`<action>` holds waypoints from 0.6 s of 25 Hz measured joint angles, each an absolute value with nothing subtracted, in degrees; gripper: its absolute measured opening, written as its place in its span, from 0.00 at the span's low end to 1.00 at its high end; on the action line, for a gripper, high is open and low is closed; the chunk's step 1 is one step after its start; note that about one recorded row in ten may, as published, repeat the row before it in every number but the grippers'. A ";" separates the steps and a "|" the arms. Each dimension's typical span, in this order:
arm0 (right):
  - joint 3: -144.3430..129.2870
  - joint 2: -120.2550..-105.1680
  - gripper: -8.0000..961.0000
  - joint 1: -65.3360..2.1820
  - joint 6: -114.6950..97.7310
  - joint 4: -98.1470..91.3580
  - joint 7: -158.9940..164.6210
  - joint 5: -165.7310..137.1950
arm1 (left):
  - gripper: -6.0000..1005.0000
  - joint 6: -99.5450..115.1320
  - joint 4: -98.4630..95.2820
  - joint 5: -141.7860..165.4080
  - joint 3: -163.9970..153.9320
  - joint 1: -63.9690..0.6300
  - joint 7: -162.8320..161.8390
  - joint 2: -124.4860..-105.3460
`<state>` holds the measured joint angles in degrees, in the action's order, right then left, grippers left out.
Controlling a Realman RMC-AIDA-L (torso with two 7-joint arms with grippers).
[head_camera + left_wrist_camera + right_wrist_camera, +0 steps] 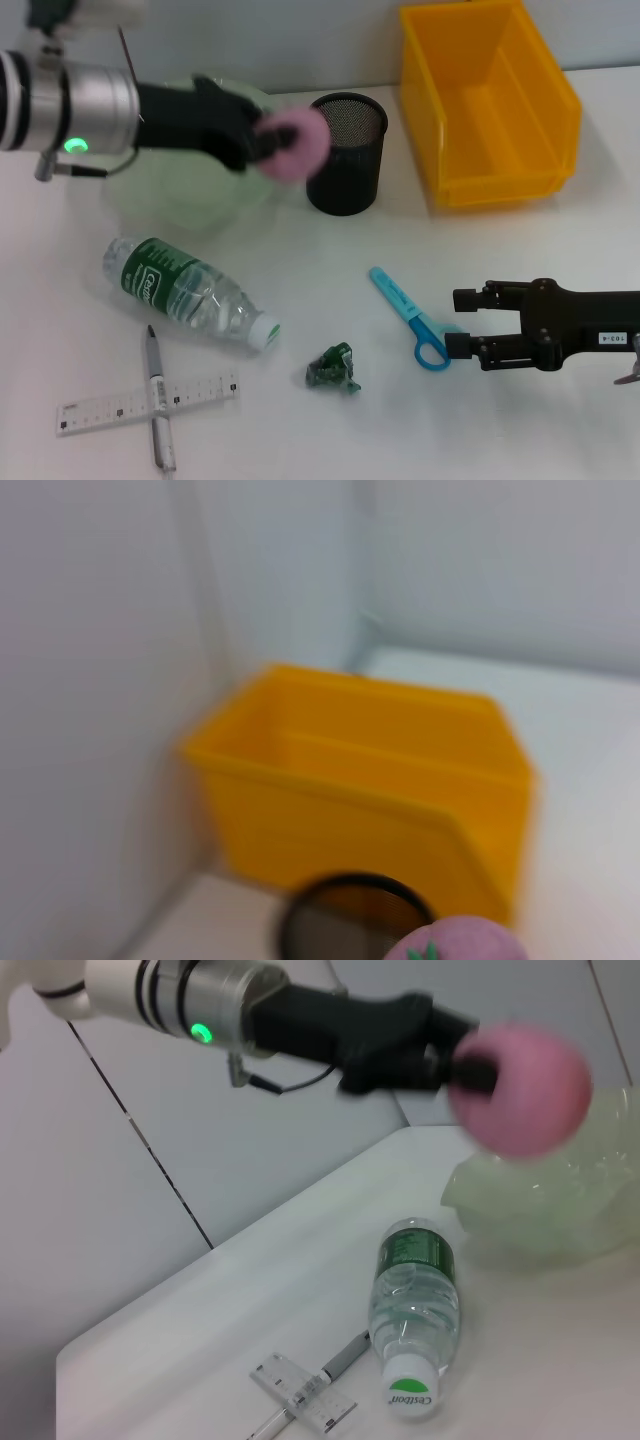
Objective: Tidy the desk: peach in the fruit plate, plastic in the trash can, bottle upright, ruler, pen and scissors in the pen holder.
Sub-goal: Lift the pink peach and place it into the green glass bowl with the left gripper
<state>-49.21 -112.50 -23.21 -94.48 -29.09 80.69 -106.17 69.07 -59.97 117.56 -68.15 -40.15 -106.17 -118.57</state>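
1. My left gripper (262,140) is raised near the worktop's far left edge, its fingers clenched on the soft pink peach (292,143), which hangs above the rim of the pale green translucent fruit plate (180,205).
2. Toward the near left corner, the clear plastic water bottle with a green label (187,291) lies on its side, white cap pointing to the right.
3. Closer to the near edge, the grey pen (159,404) lies across the clear flat ruler (146,403).
4. The black mesh pen holder (346,153) stands upright just right of the peach.
5. A crumpled green plastic scrap (334,367) sits mid-worktop.
6. The light blue scissors (410,317) lie right of it.
7. The yellow plastic bin (488,100) occupies the far right corner.
8. My right gripper (468,323) hovers low by the scissors' handle loops, fingers spread and holding nothing.
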 joint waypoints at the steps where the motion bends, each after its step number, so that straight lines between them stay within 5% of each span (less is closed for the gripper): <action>1: -49.21 -112.49 0.83 -23.24 -94.46 -29.10 80.69 -106.17 | 0.24 67.41 -59.69 116.68 -67.43 -39.73 -106.21 -118.64; 15: -49.22 -112.49 0.83 -23.47 -94.48 -29.18 80.72 -106.17 | 0.13 39.90 -42.68 114.23 -68.42 -42.46 -111.04 -118.54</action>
<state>-49.22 -112.49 -23.47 -94.48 -29.18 80.72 -106.17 39.90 -42.68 114.23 -68.41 -42.46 -111.04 -118.54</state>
